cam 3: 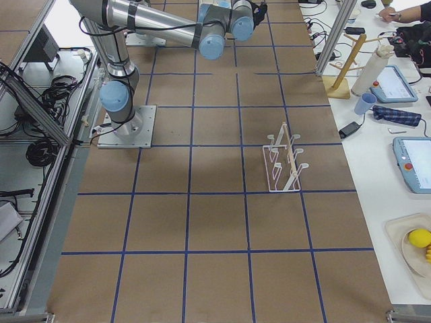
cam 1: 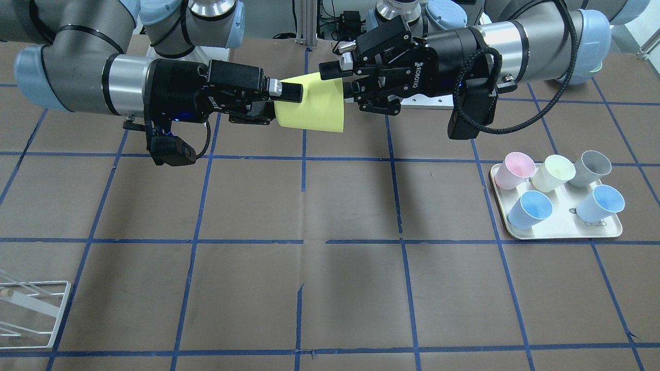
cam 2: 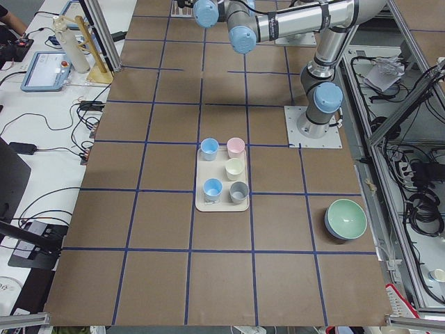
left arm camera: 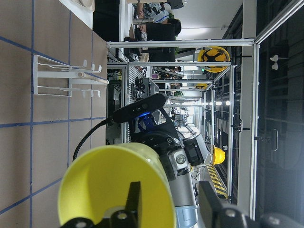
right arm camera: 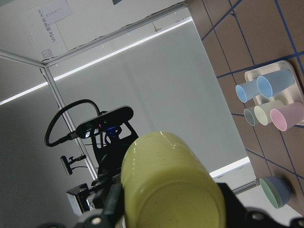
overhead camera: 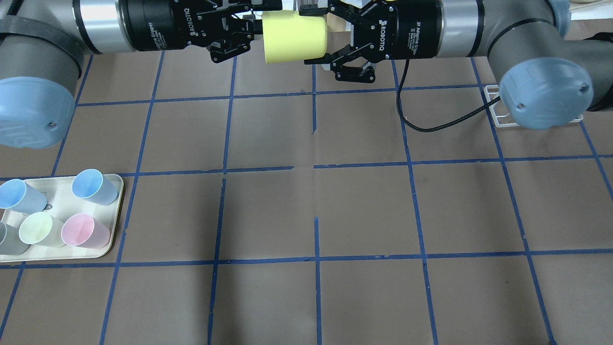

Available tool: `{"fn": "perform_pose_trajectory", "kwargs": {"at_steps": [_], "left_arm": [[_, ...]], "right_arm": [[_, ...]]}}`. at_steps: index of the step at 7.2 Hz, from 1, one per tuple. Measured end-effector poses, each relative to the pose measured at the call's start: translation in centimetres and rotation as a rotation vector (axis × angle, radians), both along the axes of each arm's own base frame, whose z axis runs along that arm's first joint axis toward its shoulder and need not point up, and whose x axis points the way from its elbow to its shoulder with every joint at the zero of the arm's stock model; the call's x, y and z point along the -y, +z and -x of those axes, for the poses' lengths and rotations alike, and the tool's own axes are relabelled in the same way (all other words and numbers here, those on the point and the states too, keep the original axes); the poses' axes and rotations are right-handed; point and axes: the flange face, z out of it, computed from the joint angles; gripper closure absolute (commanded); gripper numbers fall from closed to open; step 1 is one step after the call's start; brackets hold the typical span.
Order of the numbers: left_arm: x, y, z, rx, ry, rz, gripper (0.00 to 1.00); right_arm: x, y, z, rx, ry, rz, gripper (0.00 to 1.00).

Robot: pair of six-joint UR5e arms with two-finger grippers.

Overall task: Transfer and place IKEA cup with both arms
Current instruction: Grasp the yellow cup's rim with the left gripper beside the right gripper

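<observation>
The lime-yellow IKEA cup hangs on its side in the air between both grippers, above the far middle of the table. My right gripper is shut on the cup's narrow base end; its wrist view shows the base between its fingers. My left gripper is at the wide rim. One finger is inside the mouth and one is outside. Its jaws stand apart with a visible gap, so it is open.
A cream tray holds several pastel cups on my left side. A white wire rack stands on my right side. A green bowl sits near the table's left end.
</observation>
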Motion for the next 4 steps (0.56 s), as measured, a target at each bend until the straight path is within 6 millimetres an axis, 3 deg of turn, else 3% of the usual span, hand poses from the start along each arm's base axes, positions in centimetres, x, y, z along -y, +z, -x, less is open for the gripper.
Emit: {"fn": "perform_pose_trajectory", "kwargs": {"at_steps": [2, 3, 4], "left_arm": [[0.04, -0.09, -0.01, 0.000, 0.000, -0.003, 0.98], [0.09, -0.16, -0.01, 0.000, 0.000, -0.004, 1.00], [0.11, -0.18, -0.02, 0.001, 0.000, -0.005, 1.00]], "right_arm": [[0.00, 0.14, -0.04, -0.002, 0.001, -0.003, 1.00], [-0.01, 0.20, -0.04, -0.003, 0.001, -0.003, 0.92], [-0.03, 0.26, -0.05, -0.001, 0.001, -0.004, 0.54]]}}
